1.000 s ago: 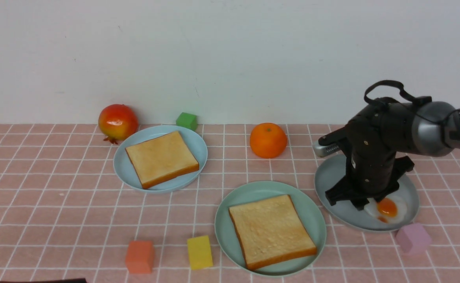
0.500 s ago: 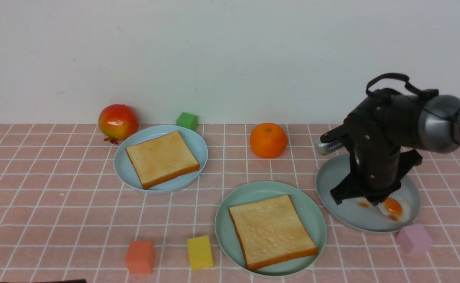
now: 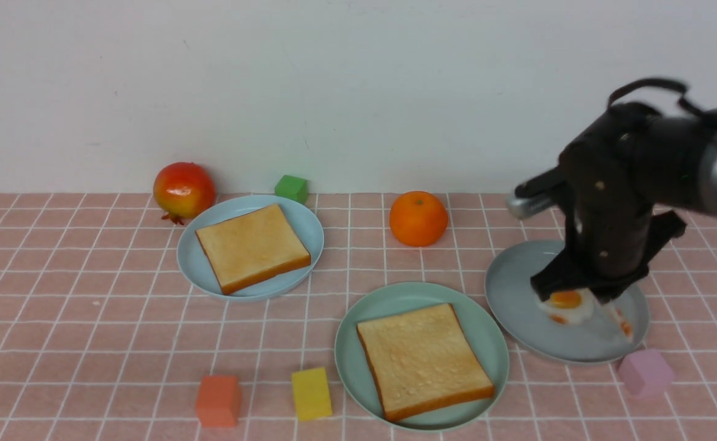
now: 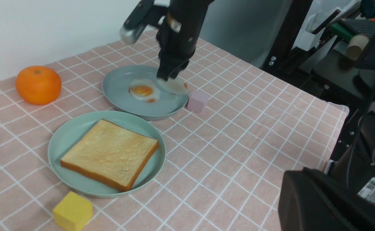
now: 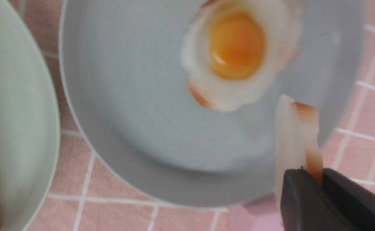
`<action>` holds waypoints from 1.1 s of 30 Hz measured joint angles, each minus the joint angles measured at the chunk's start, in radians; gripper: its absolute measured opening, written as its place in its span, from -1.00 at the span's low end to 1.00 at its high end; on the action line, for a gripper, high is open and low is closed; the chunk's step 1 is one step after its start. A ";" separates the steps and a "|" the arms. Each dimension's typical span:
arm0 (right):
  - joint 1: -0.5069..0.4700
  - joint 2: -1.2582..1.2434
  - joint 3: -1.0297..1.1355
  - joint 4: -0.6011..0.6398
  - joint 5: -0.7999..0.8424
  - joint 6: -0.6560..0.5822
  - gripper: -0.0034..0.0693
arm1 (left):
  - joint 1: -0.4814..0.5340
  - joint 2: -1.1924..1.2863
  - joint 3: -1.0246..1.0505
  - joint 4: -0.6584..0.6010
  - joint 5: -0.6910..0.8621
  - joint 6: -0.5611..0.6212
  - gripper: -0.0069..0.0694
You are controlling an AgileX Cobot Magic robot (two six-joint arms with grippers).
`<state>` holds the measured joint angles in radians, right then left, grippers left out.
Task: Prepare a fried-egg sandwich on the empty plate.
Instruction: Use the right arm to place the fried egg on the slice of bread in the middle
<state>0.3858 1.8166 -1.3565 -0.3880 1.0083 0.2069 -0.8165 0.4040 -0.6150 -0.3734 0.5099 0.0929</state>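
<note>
Right gripper (image 5: pixel 314 175) tight on one egg (image 5: pixel 291 128)'s edge (second egg (image 5: pixel 237 54) on grey plate (image 5: pixel 126 112)); two toasts (image 3: pixel 251 247) (image 3: pixel 423 361).

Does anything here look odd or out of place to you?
Yes: the right gripper pinches one fried egg by its very edge, so it hangs on edge instead of lying flat, above the grey plate where a second egg lies flat. Such a thin grip looks easy to lose.

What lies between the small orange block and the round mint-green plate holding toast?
A small yellow block lies there, nearer the round mint-green plastic plate than the small orange block. The front view shows it.
</note>
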 joint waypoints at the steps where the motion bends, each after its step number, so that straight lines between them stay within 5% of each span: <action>1: 0.001 -0.005 0.000 -0.002 0.001 0.000 -0.73 | 0.000 0.000 0.000 0.001 -0.001 0.000 -0.79; 10: 0.214 -0.199 0.000 -0.009 0.064 0.043 -0.73 | 0.000 0.000 0.000 0.011 0.000 -0.004 -0.79; 12: 0.346 -0.216 0.001 -0.009 0.061 0.067 -0.73 | 0.000 0.000 0.000 0.012 0.002 -0.015 -0.79; 19: 0.577 -0.141 0.007 -0.066 0.000 0.131 -0.73 | 0.000 0.000 0.000 0.040 0.038 -0.107 -0.79; 33: 0.597 0.005 0.008 -0.267 -0.008 0.185 -0.73 | 0.000 0.000 0.000 0.067 0.058 -0.154 -0.79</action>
<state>0.9832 1.8220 -1.3481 -0.6552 1.0007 0.3916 -0.8165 0.4040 -0.6150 -0.3065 0.5682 -0.0610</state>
